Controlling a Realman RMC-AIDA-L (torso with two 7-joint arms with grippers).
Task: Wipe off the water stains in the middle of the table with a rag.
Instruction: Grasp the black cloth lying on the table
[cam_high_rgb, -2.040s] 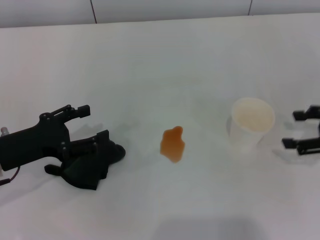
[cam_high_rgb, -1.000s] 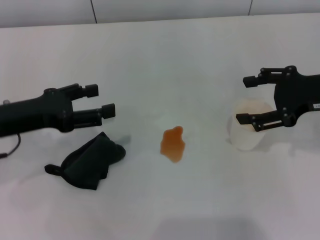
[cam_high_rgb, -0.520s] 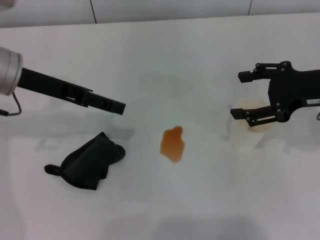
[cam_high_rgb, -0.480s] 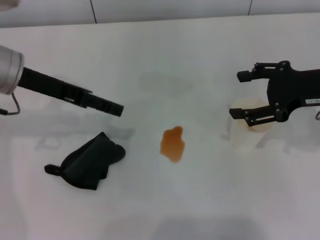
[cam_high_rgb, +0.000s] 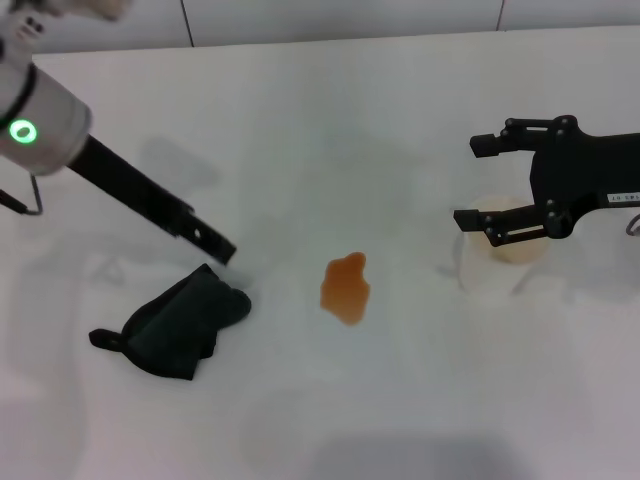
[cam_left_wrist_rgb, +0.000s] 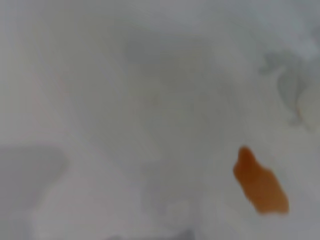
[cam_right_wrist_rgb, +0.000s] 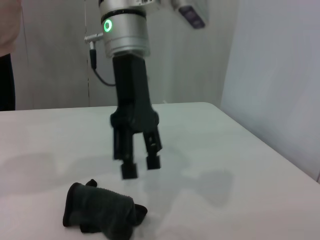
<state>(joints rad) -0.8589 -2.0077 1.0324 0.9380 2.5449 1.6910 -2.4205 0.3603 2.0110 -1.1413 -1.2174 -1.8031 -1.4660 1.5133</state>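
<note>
Rag (cam_high_rgb: 172, 325): lay crumpled at your 8 o'clock on the table (cam_high_rgb: 330, 120), well left of the water stains (cam_high_rgb: 345, 288). Left gripper (cam_right_wrist_rgb: 141, 166): hung just above it, fingers parted, empty, nearer arm. Right gripper (cam_high_rgb: 478, 180): spread over the plastic cup (cam_high_rgb: 497, 262).

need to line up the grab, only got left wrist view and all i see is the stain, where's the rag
observer: the rag lies on the table to the robot's left of the water stains, apart from them.
operator: is my gripper near it
observer: the left gripper hangs close above the rag, pointing down, fingers open, not touching it.
operator: and the right arm
observer: the right gripper is open above a plastic cup, on the stain's other side.
</note>
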